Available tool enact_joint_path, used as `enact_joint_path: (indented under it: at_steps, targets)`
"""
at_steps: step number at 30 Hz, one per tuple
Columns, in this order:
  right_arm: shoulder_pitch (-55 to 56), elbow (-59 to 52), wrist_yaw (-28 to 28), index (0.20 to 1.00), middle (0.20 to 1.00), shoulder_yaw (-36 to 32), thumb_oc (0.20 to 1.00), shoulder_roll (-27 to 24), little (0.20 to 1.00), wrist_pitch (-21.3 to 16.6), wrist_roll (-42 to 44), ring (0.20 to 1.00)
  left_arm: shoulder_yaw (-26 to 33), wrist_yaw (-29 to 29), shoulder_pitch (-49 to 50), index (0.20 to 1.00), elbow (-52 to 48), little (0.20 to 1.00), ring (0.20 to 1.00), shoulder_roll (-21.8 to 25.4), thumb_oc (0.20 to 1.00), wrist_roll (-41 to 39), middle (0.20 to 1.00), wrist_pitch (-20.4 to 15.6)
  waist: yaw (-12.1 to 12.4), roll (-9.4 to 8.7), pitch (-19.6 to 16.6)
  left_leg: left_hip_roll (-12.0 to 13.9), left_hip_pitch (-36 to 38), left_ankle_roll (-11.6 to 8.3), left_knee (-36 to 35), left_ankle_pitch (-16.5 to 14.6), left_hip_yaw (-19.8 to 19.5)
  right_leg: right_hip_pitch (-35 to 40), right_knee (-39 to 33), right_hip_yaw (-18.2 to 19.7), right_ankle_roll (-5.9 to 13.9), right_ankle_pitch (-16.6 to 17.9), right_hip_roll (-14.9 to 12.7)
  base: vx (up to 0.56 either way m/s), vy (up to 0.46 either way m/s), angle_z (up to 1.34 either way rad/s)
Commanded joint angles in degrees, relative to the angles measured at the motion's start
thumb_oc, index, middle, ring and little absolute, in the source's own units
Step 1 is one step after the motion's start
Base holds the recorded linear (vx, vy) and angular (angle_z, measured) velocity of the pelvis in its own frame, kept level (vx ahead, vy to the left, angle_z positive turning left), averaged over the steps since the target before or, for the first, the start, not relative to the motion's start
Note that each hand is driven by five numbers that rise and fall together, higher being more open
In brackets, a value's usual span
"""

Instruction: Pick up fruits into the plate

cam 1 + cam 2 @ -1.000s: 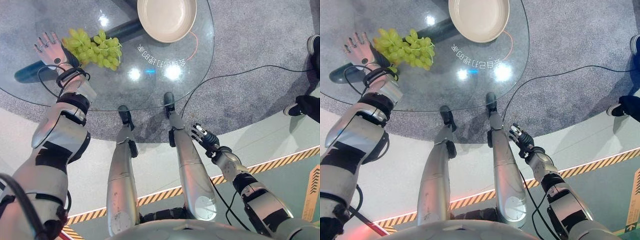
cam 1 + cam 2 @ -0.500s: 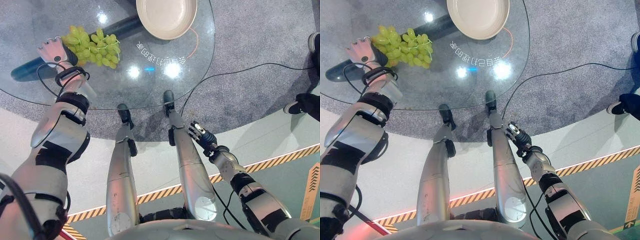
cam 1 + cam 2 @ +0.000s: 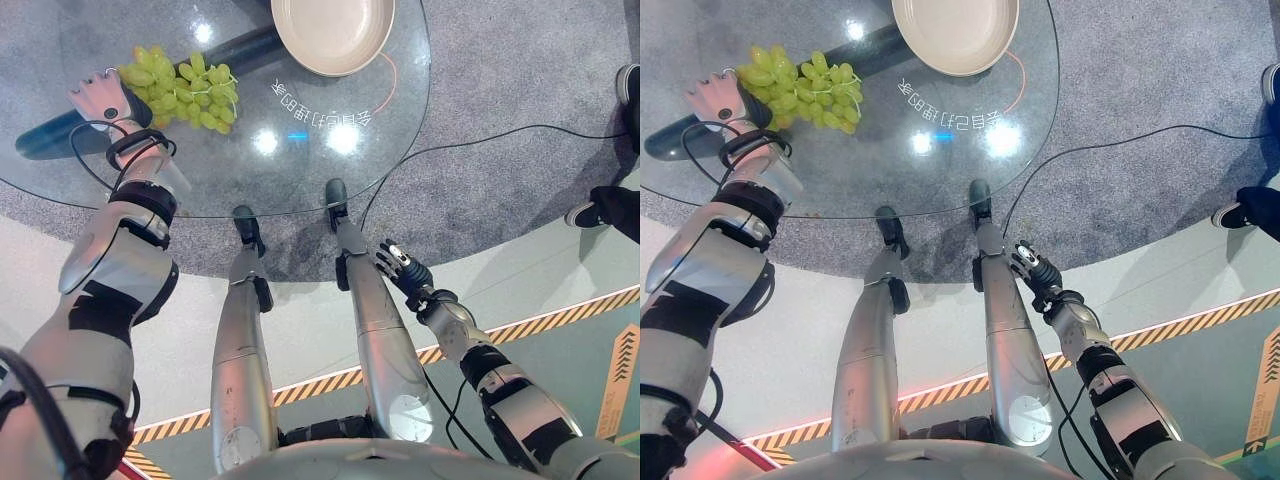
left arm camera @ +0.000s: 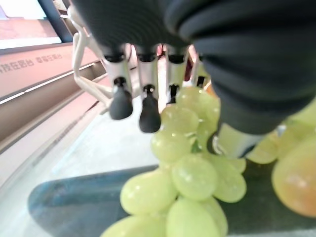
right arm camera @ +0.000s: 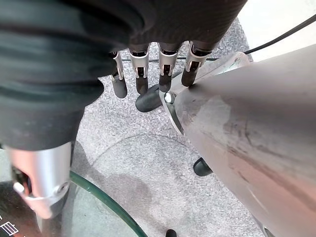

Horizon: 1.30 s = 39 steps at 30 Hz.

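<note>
We see the left hand (image 3: 101, 98) over the glass table (image 3: 300, 170), its fingers (image 4: 121, 101) curled in against the near end of the grapes (image 3: 180, 88), with the thumb on the bunch's other side; nothing is gripped. The grapes lie on the glass just past this hand. The plate (image 3: 335, 35) sits well beyond them. Our right hand (image 3: 402, 270) hangs low off the table, fingers loosely straight, holding nothing.
</note>
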Motion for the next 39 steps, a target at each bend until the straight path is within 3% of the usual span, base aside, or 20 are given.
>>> enact_joint_path:
  at_steps: [1,15,21,39]
  targets:
    - [5.93,-3.58,0.79,1.0,1.0,1.26,1.0,0.66,1.0,-1.11,0.87,1.0,1.57,0.14,2.81,0.2,-0.33,0.2,0.2,0.95,0.2,1.09,0.2,-1.59,0.17,-0.69,-0.93,-5.36,1.84,2.93,0.23,-3.79,-3.38,0.95,3.61,-1.85,-3.0,-3.9,7.14,0.0,0.0,0.0]
    - [6.52,-3.61,-0.27,1.0,1.0,-0.47,1.0,0.48,1.0,-0.33,-0.97,1.0,5.23,2.29,6.06,0.2,-5.61,0.2,0.2,3.38,0.2,-3.29,0.2,-7.58,1.82,2.12,-0.93,-4.68,10.35,2.67,-5.39,-1.91,-3.98,8.37,1.58,-2.03,-2.87,-4.99,6.78,0.0,0.001,0.0]
    - [6.71,-3.85,-1.02,1.0,1.0,-1.27,1.0,0.46,1.0,-0.05,-1.51,1.0,6.6,2.24,7.79,0.2,-10.13,0.2,0.2,4.21,0.2,-4.48,0.2,-8.48,2.51,3.03,-0.93,-4.59,12.48,2.57,-6.85,-1.6,-3.97,10.56,0.38,-2.55,-2.68,-5.1,6.27,0.0,0.006,0.02]
    - [6.98,-2.92,-0.84,1.0,1.0,-1.74,1.0,0.32,1.0,0.27,-2.0,1.0,7.24,1.52,9.6,0.2,-12.25,0.2,0.2,3.88,0.2,-4.36,0.2,-9.05,2.98,3.03,-0.93,-4.2,14.23,2.6,-7.0,-1.63,-3.54,12.55,0.66,-3.08,-2.8,-5.87,6.02,0.0,0.001,0.0]
